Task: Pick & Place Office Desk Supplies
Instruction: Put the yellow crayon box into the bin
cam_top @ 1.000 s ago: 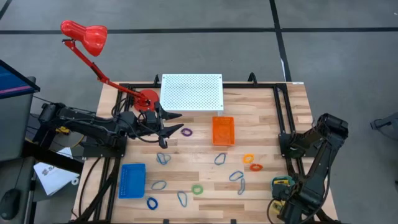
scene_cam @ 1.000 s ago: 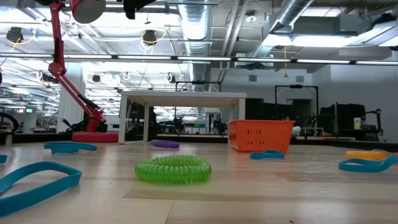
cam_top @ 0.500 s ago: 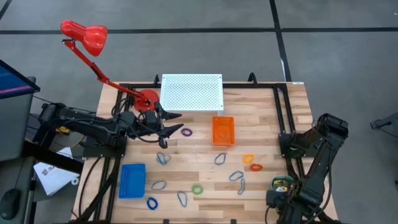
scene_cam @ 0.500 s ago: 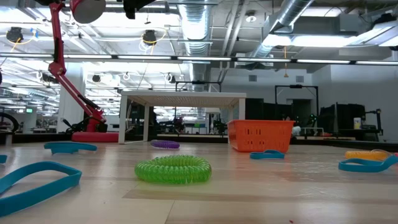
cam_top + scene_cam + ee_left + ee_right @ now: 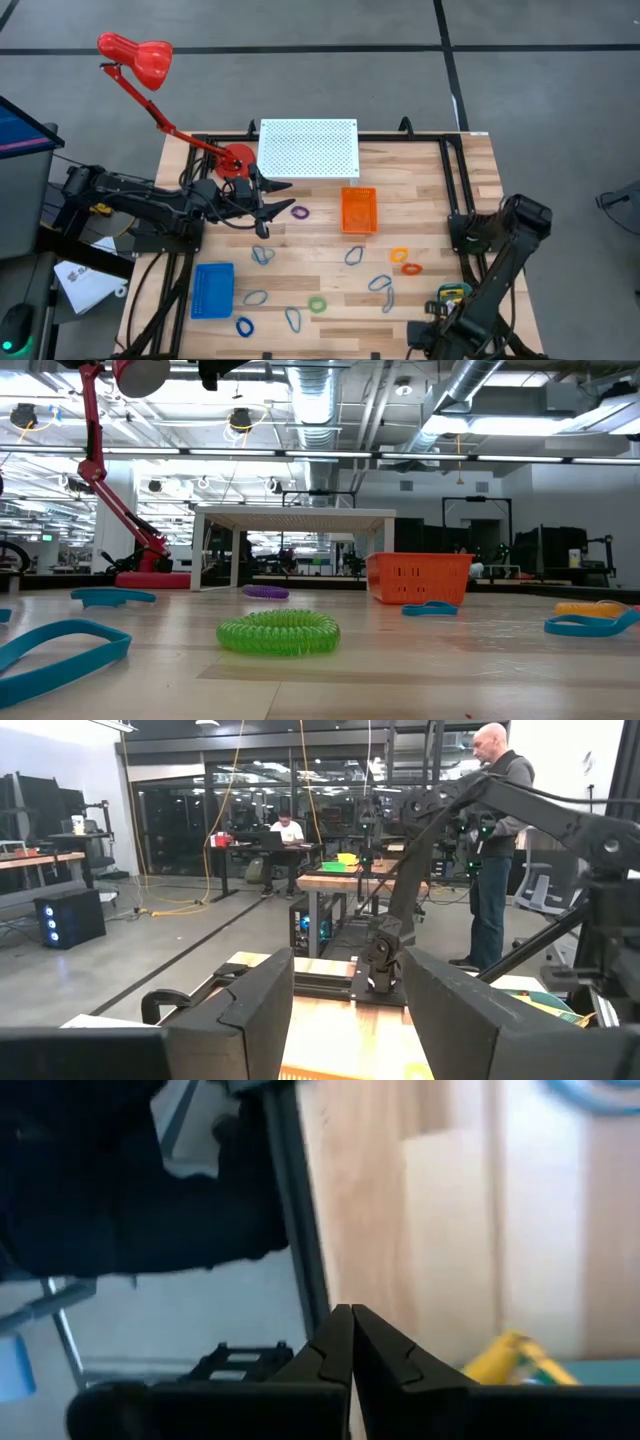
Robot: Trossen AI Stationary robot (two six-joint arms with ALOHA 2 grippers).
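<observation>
Now right pincer (image 5: 351, 1342) shut, holding nothing.

Left arm (image 5: 150, 205): matte black, jointed segments, thin cables along the links, a yellow spot near its base at the left of the frame.
Left gripper (image 5: 345, 1020): two broad, dark, angular fingers (image 5: 245, 1015) with bevelled faces.
Right arm (image 5: 505, 250): same black build, rounded joint housing, lower right of the frame.
Right gripper (image 5: 352, 1342): two black fingers tapering to meeting points.
</observation>
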